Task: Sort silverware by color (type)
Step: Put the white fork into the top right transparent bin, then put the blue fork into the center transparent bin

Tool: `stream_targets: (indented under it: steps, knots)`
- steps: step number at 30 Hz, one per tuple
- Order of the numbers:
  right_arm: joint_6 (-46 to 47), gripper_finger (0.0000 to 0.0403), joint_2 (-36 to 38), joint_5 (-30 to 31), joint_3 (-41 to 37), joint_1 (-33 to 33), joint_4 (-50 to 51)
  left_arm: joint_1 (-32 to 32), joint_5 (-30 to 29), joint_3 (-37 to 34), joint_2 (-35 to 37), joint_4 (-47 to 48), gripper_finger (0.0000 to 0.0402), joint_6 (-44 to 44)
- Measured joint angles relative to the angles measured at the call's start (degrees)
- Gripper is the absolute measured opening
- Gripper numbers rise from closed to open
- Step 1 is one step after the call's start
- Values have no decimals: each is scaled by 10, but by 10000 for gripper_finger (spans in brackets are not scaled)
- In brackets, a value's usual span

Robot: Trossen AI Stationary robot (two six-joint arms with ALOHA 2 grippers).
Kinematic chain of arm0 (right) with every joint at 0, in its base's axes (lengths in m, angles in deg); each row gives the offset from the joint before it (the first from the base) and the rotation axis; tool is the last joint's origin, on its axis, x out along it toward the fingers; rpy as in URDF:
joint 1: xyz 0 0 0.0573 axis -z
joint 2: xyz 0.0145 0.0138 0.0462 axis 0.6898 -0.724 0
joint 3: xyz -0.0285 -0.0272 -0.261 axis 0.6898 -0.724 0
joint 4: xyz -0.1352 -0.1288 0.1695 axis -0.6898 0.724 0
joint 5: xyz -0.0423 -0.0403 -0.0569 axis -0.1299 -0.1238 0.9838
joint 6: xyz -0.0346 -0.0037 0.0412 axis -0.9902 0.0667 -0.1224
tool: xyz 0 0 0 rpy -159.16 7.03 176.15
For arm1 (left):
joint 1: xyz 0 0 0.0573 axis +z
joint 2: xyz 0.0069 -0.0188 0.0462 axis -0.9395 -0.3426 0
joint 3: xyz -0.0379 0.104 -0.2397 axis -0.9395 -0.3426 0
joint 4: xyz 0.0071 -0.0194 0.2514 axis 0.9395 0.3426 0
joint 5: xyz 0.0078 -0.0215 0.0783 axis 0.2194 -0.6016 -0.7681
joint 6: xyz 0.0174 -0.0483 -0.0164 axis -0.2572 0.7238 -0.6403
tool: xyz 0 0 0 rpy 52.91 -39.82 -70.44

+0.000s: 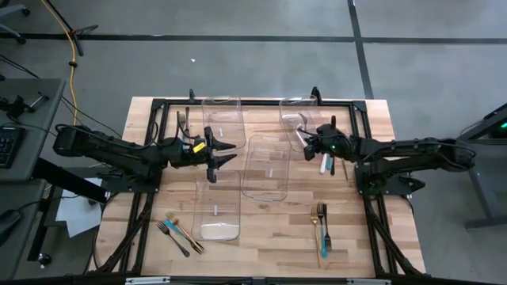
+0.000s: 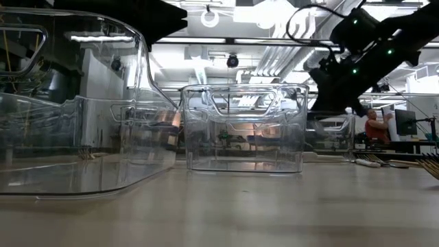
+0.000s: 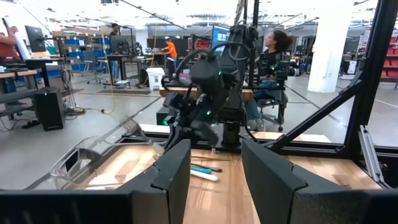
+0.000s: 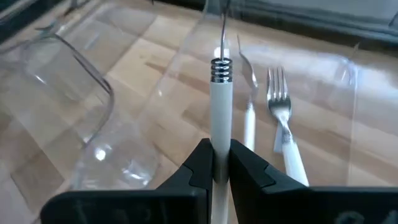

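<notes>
wooden table (image 1: 269, 229), clear bins (image 1: 266, 166) across middle. right gripper (image 4: 216, 163) clamped on white-handled utensil (image 4: 219, 112) over far-right bin (image 1: 296, 119). left gripper (image 3: 214, 171) parted, empty, hovering between left bins. loose forks (image 1: 321, 222) near front edge.

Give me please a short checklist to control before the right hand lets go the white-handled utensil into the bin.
1. Grip: the right hand is shut on the white-handled utensil, held straight. Ok.
2. Position: in the high view the right hand is at the far right bin. Whether it is fully over the inside: cannot tell.
3. Matching pieces: two white-handled pieces lie below. Ok.
4. Whether those pieces lie inside the bin: cannot tell.
5. Left hand is open, empty and apart, over the table's middle. Ok.
</notes>
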Motion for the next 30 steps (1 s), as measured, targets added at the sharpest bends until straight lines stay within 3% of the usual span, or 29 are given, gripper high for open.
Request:
stream_targets:
  steps: [8,19,30]
  knots:
    - [-4,25,-45,-19,20,15,1,0,0,0,0,-1,135,0]
    - [-31,110,-53,-12,27,16,-11,0,0,0,0,14,135,10]
    - [-137,118,1,-12,27,-23,-123,0,0,0,0,14,135,10]
